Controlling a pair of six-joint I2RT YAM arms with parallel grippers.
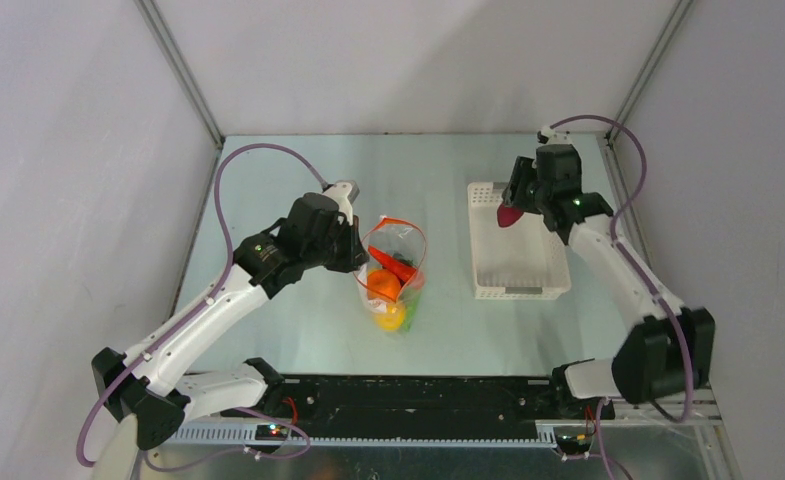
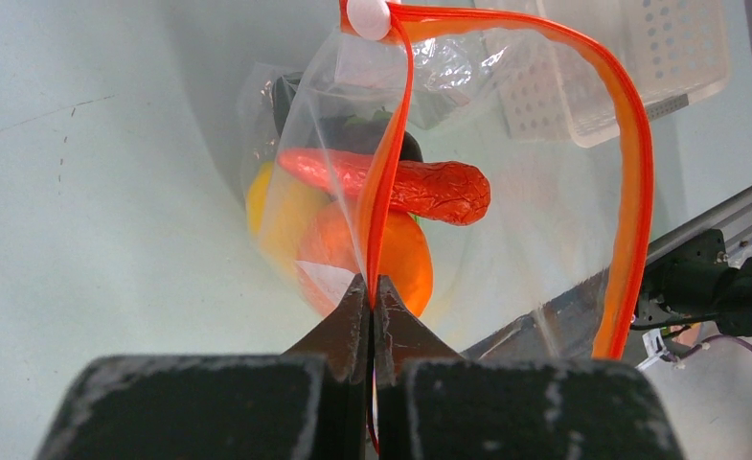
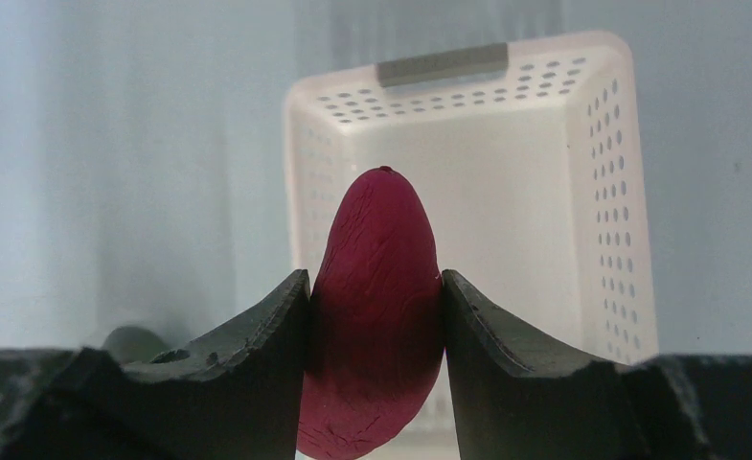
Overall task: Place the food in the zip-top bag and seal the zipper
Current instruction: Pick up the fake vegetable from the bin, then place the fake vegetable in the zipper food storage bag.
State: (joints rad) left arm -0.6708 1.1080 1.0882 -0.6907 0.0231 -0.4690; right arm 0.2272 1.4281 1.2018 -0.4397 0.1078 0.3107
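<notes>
The left gripper (image 2: pixel 372 287) is pinched tight on the near lip of the bag (image 2: pixel 515 230), right on the zipper (image 2: pixel 630 144). From its tips the zipper loops away into an open mouth. Just beyond the tips, inside the bag, lie an orange (image 2: pixel 400 259), a long red piece (image 2: pixel 429 187), a lemon (image 2: pixel 276 211) and some darker pieces. The right gripper (image 3: pixel 374 292) is clamped at a middling width on the purple piece (image 3: pixel 372 230), whose nose pokes out past the fingers, with the basket (image 3: pixel 602 172) ahead of them.

The step in hand looks like carrying this piece to the bag. To do it well, the right gripper should arrive above the mouth, on the far side of the left fingers. It needs enough height to clear the raised zipper loop. The piece should go in nose-first and be let go only once it is inside the rim. The bag is floppy, so a nudge on the lip could fold the mouth shut. The left pinch should hold steady throughout.
</notes>
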